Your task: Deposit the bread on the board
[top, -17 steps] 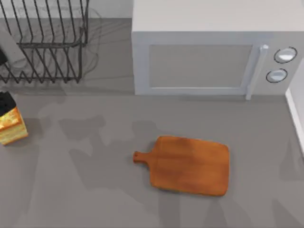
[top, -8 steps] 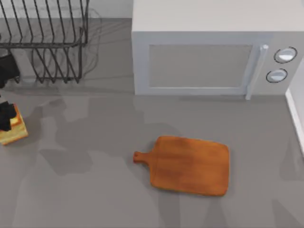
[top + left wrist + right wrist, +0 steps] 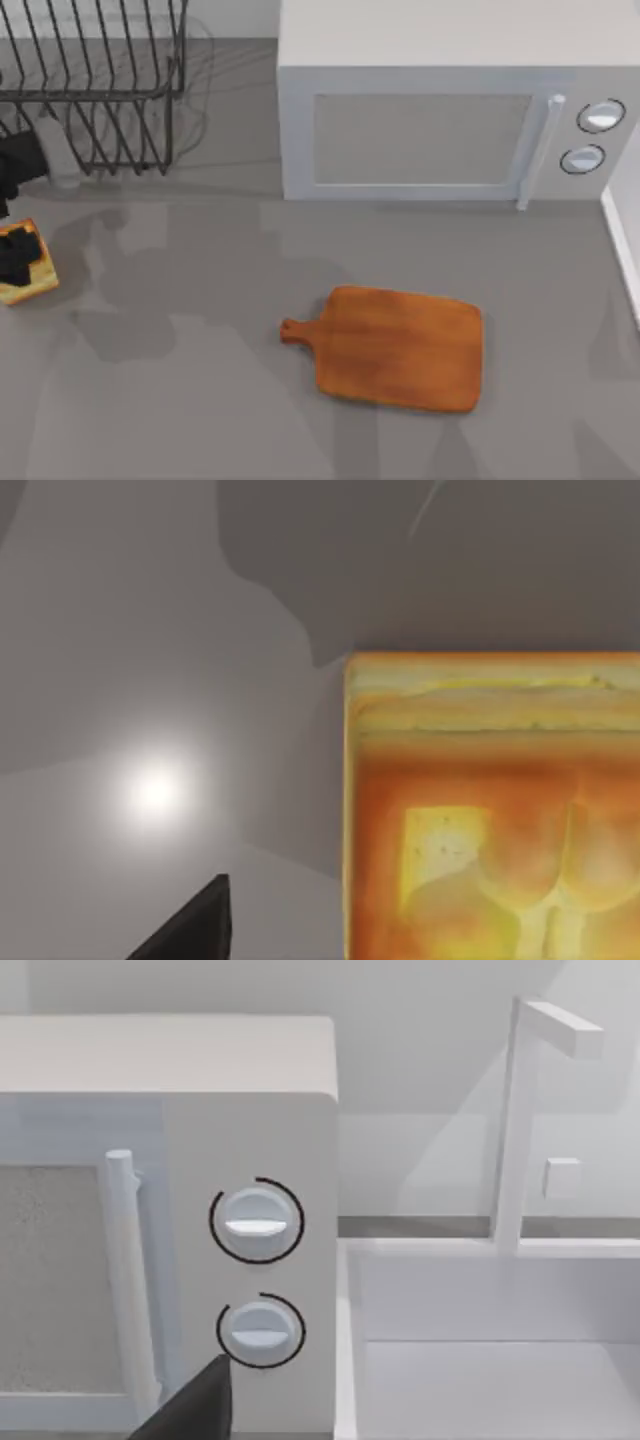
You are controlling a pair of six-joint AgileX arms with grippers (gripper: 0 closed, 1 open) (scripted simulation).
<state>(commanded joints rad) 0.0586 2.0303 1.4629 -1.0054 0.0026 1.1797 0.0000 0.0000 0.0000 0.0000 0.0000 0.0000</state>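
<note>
The bread [image 3: 28,281], a small chunk with a golden-orange top [image 3: 490,820], lies on the table at the far left edge. My left gripper [image 3: 20,255] is low over it, its dark fingers [image 3: 14,247] covering most of the top. One fingertip [image 3: 195,925] stands off beside the bread without touching it, and the gripper is open. The board [image 3: 400,348], orange-brown with its stubby handle pointing left, lies flat at centre right, bare. My right gripper is parked facing the microwave knobs, with one fingertip [image 3: 195,1405] in sight.
A white microwave [image 3: 430,110] stands at the back behind the board, its knobs [image 3: 255,1222] close to my right arm. A black wire dish rack [image 3: 95,90] stands back left, just behind my left arm. A white sink [image 3: 480,1360] borders the right edge.
My left gripper has come down over the bread, its fingers now covering more of the top. The arm reaches farther in from the left. The bread and board have not moved.
</note>
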